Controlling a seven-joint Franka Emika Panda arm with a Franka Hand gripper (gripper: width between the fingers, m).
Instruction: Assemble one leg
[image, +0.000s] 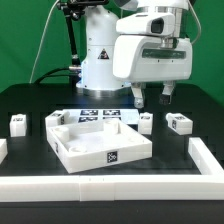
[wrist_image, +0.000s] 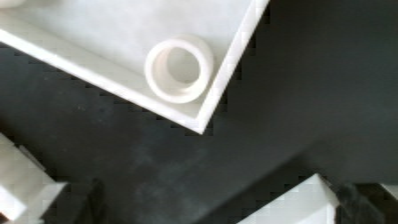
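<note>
Exterior view shows the gripper hanging over the black table, fingers spread wide and nothing in them. I think it is getting ready to come down and grab. The closest leg lies on the table, just beside the white tray and not yet picked up.

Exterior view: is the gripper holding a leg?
No: the gripper hangs open with nothing between its fingers, and the nearest leg lies on the table below it.
</note>
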